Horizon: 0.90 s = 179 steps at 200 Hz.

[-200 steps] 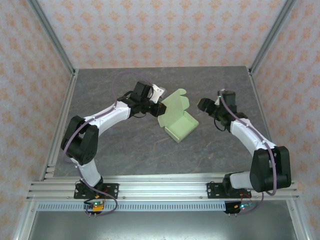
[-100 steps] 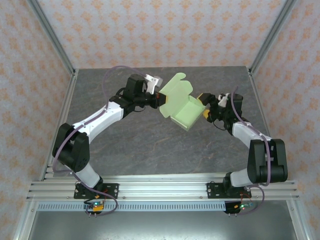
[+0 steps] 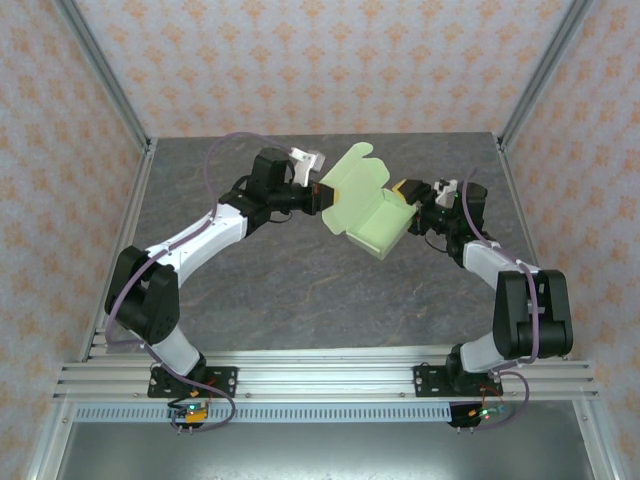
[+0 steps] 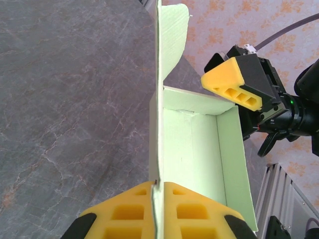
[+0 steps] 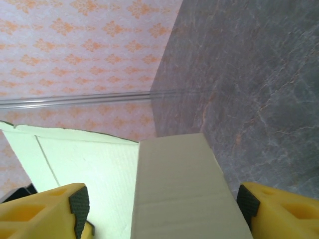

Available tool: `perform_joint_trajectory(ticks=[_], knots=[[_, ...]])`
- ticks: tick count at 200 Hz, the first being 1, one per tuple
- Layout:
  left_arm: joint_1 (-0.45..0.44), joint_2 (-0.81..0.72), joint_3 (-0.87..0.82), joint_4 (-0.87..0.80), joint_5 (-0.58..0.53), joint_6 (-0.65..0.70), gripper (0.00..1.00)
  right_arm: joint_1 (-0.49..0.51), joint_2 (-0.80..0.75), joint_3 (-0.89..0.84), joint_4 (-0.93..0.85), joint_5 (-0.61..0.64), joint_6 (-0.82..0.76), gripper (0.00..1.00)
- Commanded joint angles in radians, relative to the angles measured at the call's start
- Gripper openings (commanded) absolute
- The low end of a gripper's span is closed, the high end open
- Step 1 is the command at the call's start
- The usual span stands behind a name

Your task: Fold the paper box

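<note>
Clenching a thin edge of pale green card, the left pincer holds the paper box by the open lid itself. A second ago the box sat on the bench with this pincer already at its left edge. It now hangs tilted between the two arms, farther back over the bench and, by the look of it, lifted clear of the surface.

The right pincer, which a second ago was already close by, is at the opposite end. Its jaws are spread wide with the box's end wall between them. Whether they press on the card or merely straddle it cannot be told.

Seen from above, the box is bridged between the two pincers, the left at the lid side and the right at the short end facing it. The tray part is already formed, with walls up around a shallow floor, while the lid stands unfolded.

The shift suggests the job has passed from shaping the walls to a two-armed hold. That is likely the set-up for bringing the lid down and tucking its flaps, a closing step not yet done.
</note>
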Motion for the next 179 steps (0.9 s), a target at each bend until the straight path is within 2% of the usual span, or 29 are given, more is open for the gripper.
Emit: perform_joint_trajectory(ticks=[1,19,40,82,126,153,179], knots=[[0.002,-0.020,-0.007,0.055,0.032,-0.026,0.00,0.002,0.011,0.027,0.059,-0.034,0.004,0.73],[0.003,-0.022,-0.004,0.057,0.032,-0.026,0.00,0.004,0.014,0.025,0.055,-0.040,-0.004,0.71],[0.002,-0.024,0.002,0.051,0.030,-0.020,0.00,0.003,0.022,0.022,0.055,-0.046,-0.008,0.62],[0.002,-0.028,0.009,0.041,0.025,-0.009,0.00,0.006,0.035,0.037,-0.002,-0.059,-0.059,0.56],[0.001,-0.029,0.015,0.034,0.021,-0.001,0.00,0.010,0.048,0.036,-0.036,-0.048,-0.102,0.44],[0.000,-0.029,0.017,0.028,0.015,0.008,0.00,0.012,0.055,0.041,-0.046,-0.046,-0.123,0.41],[-0.004,-0.031,0.011,0.033,0.003,0.009,0.00,0.017,0.040,0.061,-0.153,-0.023,-0.227,0.40]])
